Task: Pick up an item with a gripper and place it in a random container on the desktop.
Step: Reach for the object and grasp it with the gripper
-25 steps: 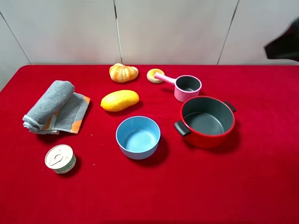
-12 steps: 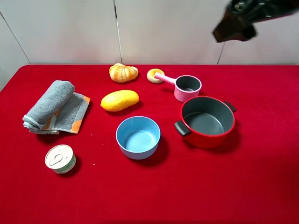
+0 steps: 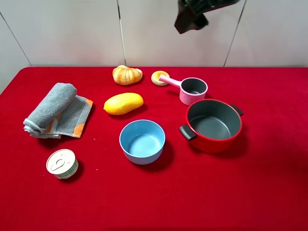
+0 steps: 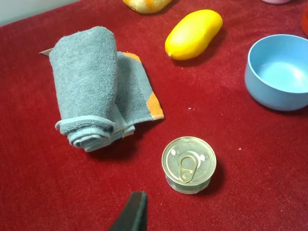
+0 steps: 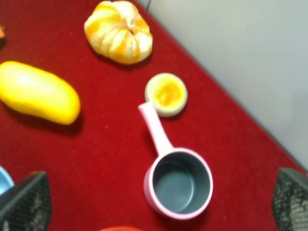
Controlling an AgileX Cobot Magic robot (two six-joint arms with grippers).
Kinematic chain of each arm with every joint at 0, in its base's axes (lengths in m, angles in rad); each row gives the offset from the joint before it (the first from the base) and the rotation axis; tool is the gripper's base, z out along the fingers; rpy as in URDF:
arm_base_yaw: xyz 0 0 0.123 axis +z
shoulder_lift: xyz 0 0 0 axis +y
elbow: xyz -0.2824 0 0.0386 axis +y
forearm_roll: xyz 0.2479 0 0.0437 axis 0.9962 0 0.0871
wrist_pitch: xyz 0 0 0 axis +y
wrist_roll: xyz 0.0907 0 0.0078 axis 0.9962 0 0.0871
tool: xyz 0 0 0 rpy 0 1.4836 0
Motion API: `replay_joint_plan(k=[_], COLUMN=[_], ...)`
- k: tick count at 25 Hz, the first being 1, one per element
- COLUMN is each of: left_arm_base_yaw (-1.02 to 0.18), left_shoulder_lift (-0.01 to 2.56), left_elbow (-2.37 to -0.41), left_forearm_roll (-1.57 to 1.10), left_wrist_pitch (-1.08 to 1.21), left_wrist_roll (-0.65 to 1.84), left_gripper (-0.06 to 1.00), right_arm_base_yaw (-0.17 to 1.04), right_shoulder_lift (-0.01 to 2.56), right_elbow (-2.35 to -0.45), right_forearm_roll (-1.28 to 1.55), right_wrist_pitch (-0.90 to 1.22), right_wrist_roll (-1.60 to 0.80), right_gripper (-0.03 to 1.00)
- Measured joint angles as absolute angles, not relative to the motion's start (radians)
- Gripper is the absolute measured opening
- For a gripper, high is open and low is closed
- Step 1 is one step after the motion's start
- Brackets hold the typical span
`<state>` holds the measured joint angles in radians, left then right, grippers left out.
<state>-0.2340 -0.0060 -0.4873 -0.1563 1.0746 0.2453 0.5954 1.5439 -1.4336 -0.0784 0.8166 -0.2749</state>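
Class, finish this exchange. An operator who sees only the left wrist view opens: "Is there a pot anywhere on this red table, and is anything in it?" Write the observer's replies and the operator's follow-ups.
Observer: Yes. A red pot stands right of the blue bowl, with nothing in it.
Operator: Where is the right tool?
Observer: The right tool hangs high above the pink cup, wide open.
Operator: What lies beside the bun?
Observer: A tan ring lies right of the bun, by the cup's handle tip.
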Motion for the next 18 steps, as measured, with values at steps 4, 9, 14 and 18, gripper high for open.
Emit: replay_joint_plan(k=[4, 9, 14, 18], left_arm_base_yaw=[-0.234, -0.234, -0.234, -0.234], left_shoulder_lift=[-0.006, -0.006, -0.006, -0.006], left_elbow=[-0.487, -0.487, -0.487, -0.487], left_forearm_roll=[-0.156, -0.156, -0.156, -0.156], left_wrist_pitch=[1.075, 1.075, 1.075, 1.075], left_wrist_roll=[0.245, 0.245, 0.245, 0.245], left_gripper=[0.95, 0.95, 0.95, 0.95], right_arm_base_yaw=[0.595, 0.595, 0.597, 0.614], right_shoulder_lift=[1.626, 1.726, 1.84, 1.929], right_elbow=[-1.507, -1.607, -1.708, -1.793], right_forearm_roll=[-0.076, -0.051, -0.008, 0.0], right_wrist_pitch=[0.804, 0.794, 0.783, 0.777], right_wrist_roll=[-0.29, -0.334, -0.382, -0.407], right_gripper=[0.69, 0.69, 0.69, 0.69])
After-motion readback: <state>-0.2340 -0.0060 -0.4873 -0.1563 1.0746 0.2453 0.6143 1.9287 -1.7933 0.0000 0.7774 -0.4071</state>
